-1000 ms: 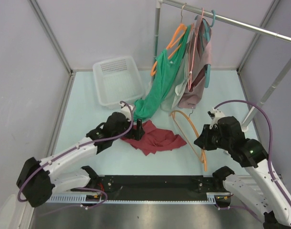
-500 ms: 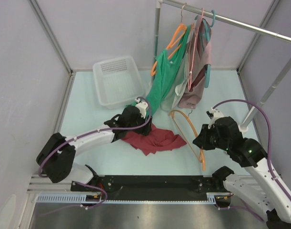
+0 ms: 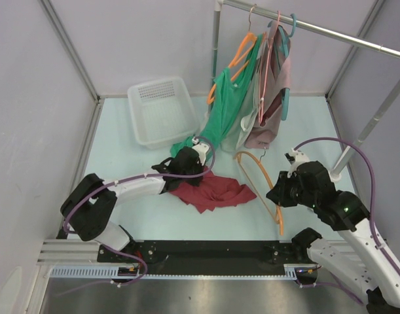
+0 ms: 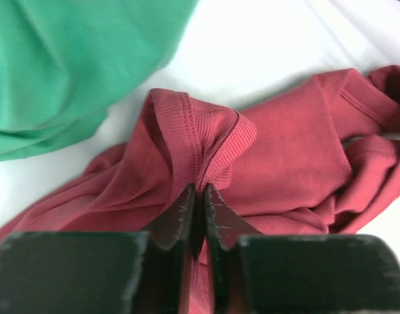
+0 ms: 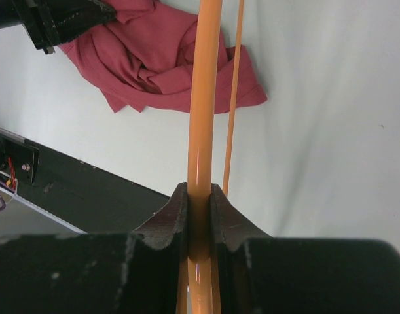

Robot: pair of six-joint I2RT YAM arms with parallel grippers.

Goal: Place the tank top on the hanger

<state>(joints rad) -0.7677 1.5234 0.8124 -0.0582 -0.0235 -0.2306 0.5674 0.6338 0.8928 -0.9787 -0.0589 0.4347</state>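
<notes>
The maroon tank top (image 3: 213, 191) lies crumpled on the table in front of the arms. My left gripper (image 3: 188, 171) is down on its far left edge. In the left wrist view that gripper (image 4: 200, 191) is shut on a ribbed hem fold of the tank top (image 4: 285, 144). The bare orange hanger (image 3: 258, 173) lies to the right of the top, hook toward the back. My right gripper (image 3: 278, 196) holds its thick curved shoulder. In the right wrist view this gripper (image 5: 200, 190) is shut on the hanger (image 5: 205, 85), with the tank top (image 5: 160, 59) beyond.
A white basket (image 3: 162, 110) stands at the back left. From the rail (image 3: 330, 33) hang a long green garment (image 3: 222, 118) on an orange hanger, a pale pink garment (image 3: 273, 98) and a teal hanger (image 3: 286, 98). The green fabric (image 4: 69, 65) trails beside the left gripper.
My left arm reached down and right to the top's far edge and its jaws closed on the hem fold. The right arm and the hanger barely moved.
</notes>
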